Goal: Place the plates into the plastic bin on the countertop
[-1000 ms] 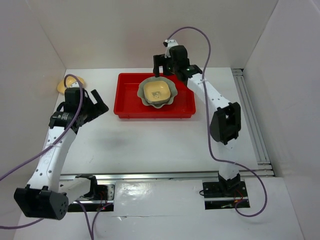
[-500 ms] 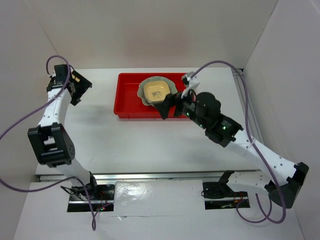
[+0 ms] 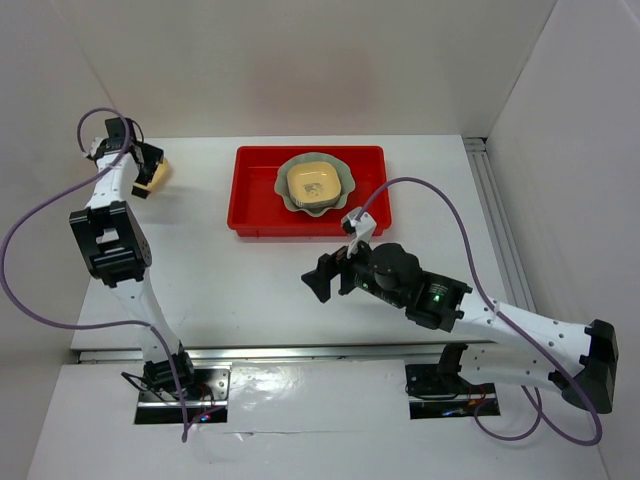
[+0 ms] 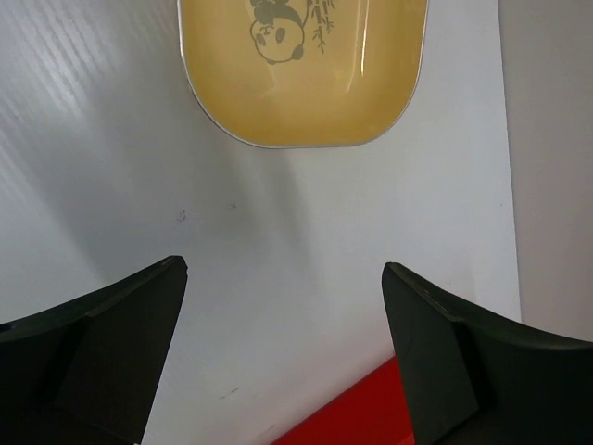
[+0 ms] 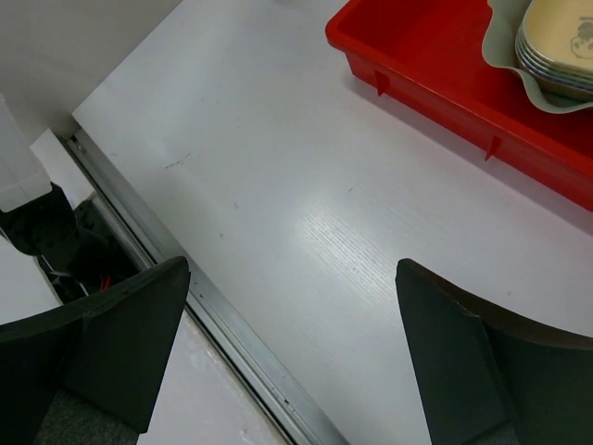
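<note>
The red plastic bin (image 3: 260, 200) stands at the back middle of the white countertop (image 3: 250, 280). In it the large pale green scalloped dish (image 3: 343, 180) holds a stack of small dishes with a yellow one (image 3: 314, 181) on top. Another yellow dish (image 3: 161, 176) with a panda print (image 4: 306, 69) lies at the far left by the wall. My left gripper (image 3: 143, 168) hovers open and empty right beside it (image 4: 283, 343). My right gripper (image 3: 322, 278) is open and empty over the middle of the countertop (image 5: 292, 352), in front of the bin (image 5: 435, 74). The other small dishes are hidden in the stack (image 5: 556, 46).
White walls close in the left, back and right. A metal rail (image 3: 505, 240) runs along the right side and another (image 5: 241, 343) along the front edge. A corner of the bin (image 4: 371, 413) shows under my left fingers.
My right arm has pulled back from the bin toward the front middle of the countertop. My left arm has swung to the far back left, over the yellow dish.
</note>
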